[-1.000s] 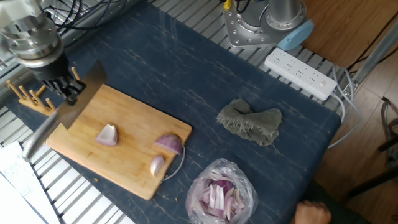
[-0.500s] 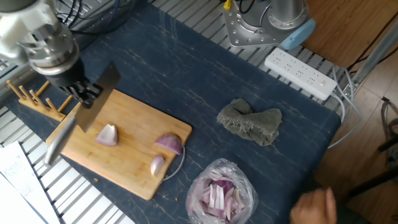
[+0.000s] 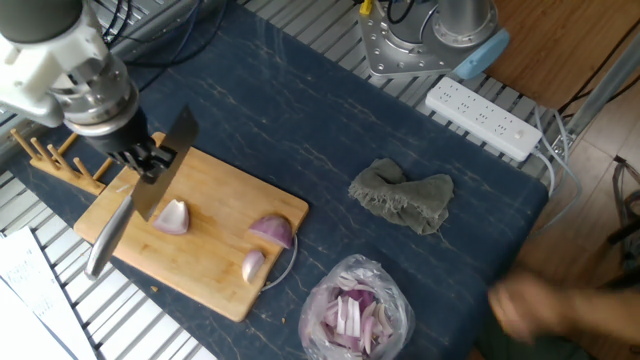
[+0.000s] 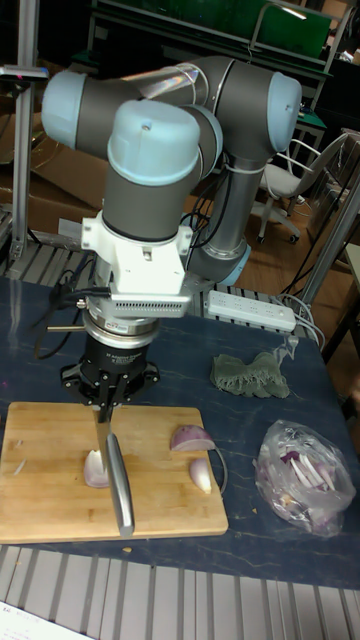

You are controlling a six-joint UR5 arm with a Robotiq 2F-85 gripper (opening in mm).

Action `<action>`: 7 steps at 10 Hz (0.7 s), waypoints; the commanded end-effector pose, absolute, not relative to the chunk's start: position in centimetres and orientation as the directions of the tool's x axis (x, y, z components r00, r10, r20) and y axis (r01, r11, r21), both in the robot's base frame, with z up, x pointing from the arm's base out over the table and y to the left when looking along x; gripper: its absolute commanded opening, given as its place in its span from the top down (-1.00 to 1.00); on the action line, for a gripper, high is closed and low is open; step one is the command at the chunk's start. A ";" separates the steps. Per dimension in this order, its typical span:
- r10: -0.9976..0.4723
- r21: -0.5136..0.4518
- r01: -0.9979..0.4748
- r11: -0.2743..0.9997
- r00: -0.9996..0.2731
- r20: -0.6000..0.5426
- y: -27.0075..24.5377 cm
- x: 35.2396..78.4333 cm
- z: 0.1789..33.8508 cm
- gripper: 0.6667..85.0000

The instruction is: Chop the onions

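Your three onion wedges sit on the wooden cutting board [image 3: 200, 240]: the left wedge [image 3: 173, 216] near the board's middle, a larger purple-skinned wedge [image 3: 272, 231] by the right edge, and a small pale wedge [image 3: 253, 265] just below that one. Over the last second the gripper [image 3: 148, 160] has travelled in from the board's left corner, and the knife [image 3: 140, 195] clamped in its closed fingers has come with it. The blade now hangs just beside the left wedge; in the tall view it stands edge-down right at that wedge [image 4: 96, 467], though you cannot tell from either view whether steel already touches flesh. Judge this as the line-up for a first cut on that piece, with all three wedges still whole.

Further out, a clear bag of onion slivers [image 3: 352, 310] lies off the board's lower right, a grey-green cloth [image 3: 403, 197] sits well apart on the dark mat, and a white power strip [image 3: 485, 118] lies beyond it. A small wooden peg rack [image 3: 45, 155] stands to the left of the gripper. Watch the blurred shape at the lower right edge [image 3: 560, 305], probably a person moving; it is well clear of the blade now.
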State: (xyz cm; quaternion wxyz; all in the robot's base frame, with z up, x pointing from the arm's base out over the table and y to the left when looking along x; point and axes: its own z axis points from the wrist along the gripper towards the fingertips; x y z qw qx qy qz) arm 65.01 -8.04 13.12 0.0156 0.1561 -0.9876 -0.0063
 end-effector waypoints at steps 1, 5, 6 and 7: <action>-0.352 -0.008 -0.352 0.936 -0.936 0.017 -8.7 65.7 12.3 0.99; -0.356 0.008 -0.356 0.934 -0.934 0.002 -8.2 66.5 11.4 0.99; -0.356 0.009 -0.356 0.934 -0.934 0.002 -8.1 66.5 11.3 0.99; -0.356 0.014 -0.356 0.934 -0.934 0.002 -8.0 66.5 11.3 0.99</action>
